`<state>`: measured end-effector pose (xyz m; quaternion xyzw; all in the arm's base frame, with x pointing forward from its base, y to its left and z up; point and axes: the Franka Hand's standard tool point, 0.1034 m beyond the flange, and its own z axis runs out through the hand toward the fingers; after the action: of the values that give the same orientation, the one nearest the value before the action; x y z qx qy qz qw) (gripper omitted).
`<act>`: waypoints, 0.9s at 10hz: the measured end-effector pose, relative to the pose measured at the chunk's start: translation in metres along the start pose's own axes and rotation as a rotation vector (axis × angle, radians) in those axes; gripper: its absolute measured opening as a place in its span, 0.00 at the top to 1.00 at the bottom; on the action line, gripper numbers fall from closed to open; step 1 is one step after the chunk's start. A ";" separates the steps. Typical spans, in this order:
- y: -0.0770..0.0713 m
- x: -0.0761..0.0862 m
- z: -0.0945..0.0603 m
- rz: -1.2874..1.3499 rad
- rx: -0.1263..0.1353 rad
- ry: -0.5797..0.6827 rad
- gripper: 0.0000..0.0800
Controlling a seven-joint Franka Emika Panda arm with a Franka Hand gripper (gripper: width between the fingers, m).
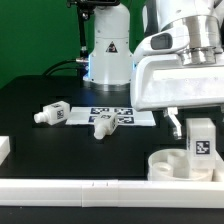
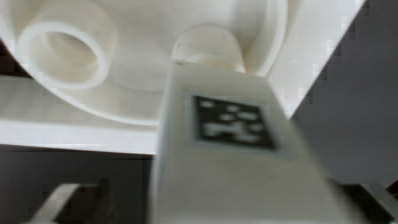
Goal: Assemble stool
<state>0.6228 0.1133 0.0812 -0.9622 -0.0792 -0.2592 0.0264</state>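
The round white stool seat lies at the exterior view's lower right. One white tagged leg stands upright in it, its peg end in a seat socket. My gripper straddles this leg with the jaws open. In the wrist view a dark gap shows between the leg and the left fingertip. An empty socket shows in the seat. Two loose legs lie on the black table, one at the exterior view's left and one nearer the middle.
The marker board lies flat behind the loose legs. A long white rail runs along the front edge and a white block sits at the exterior view's left edge. The robot base stands at the back.
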 end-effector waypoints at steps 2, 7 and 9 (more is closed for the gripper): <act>0.000 0.000 0.000 0.000 0.000 0.000 0.22; -0.004 0.014 -0.001 0.147 0.044 -0.234 0.19; -0.007 0.017 0.000 0.169 0.060 -0.334 0.19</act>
<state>0.6363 0.1226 0.0899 -0.9939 -0.0092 -0.0902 0.0630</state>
